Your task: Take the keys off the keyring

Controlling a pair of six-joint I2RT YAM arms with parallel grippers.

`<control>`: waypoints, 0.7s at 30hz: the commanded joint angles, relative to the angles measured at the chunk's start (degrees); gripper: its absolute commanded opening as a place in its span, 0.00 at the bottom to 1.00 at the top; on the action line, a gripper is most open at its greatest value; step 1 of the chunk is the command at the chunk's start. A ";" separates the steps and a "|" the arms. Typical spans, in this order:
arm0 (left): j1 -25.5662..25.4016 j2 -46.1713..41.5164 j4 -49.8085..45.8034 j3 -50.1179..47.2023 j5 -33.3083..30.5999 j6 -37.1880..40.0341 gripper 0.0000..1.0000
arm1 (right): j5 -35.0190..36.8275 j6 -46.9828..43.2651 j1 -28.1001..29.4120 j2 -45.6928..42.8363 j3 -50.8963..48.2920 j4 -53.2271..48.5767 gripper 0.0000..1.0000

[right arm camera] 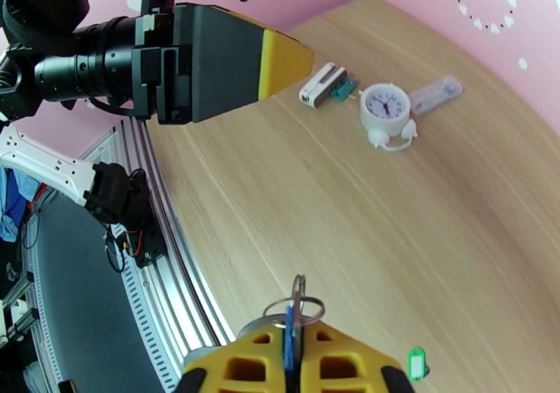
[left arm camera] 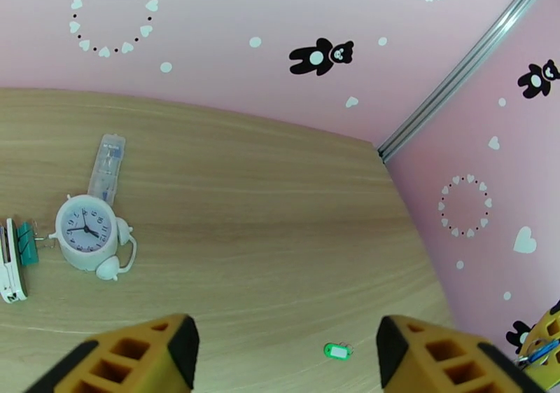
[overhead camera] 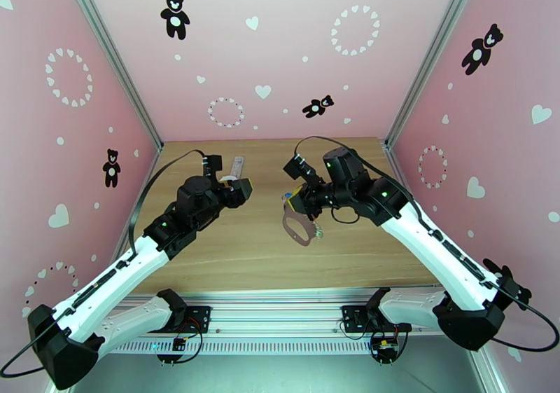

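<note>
Light is bright, even and diffuse, coming from overhead. Shadows are weak and soft-edged; a faint one hugs the clock [left arm camera: 85,230]. No hard glare, only a mild sheen on the desk [overhead camera: 238,254]. Wide-angle distortion is strong: the corner posts [overhead camera: 112,58] run straight in the top view, but the desk edge curves in both wrist views. Left hand [left arm camera: 287,338]: its fingers [left arm camera: 140,359] at the frame bottom are soft. Right hand [right arm camera: 297,349]: fingers likewise blurred. Mid-distance is sharp; the clock face is readable.
</note>
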 commanded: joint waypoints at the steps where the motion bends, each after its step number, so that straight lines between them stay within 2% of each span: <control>1: 0.24 -1.05 5.21 -2.10 5.48 5.87 0.72 | 2.30 0.85 0.26 1.08 2.67 -5.22 0.00; 7: -1.31 -3.80 17.39 -8.50 12.23 15.24 0.72 | 3.06 5.61 0.20 4.02 5.17 -4.87 0.00; 11: -4.27 -5.77 24.60 -13.31 12.46 25.10 0.72 | 4.91 8.41 0.22 6.93 8.55 -6.17 0.00; 14: -5.29 -6.78 30.11 -15.97 11.52 25.97 0.72 | 5.27 8.98 0.27 8.13 10.50 -8.82 0.00; 16: -6.30 -6.77 32.00 -16.82 14.25 27.97 0.68 | 5.50 9.49 0.21 7.92 10.60 -9.66 0.00; 21: -11.72 -5.78 35.82 -18.18 14.91 34.47 0.63 | 6.17 10.89 0.28 7.04 10.31 -11.90 0.00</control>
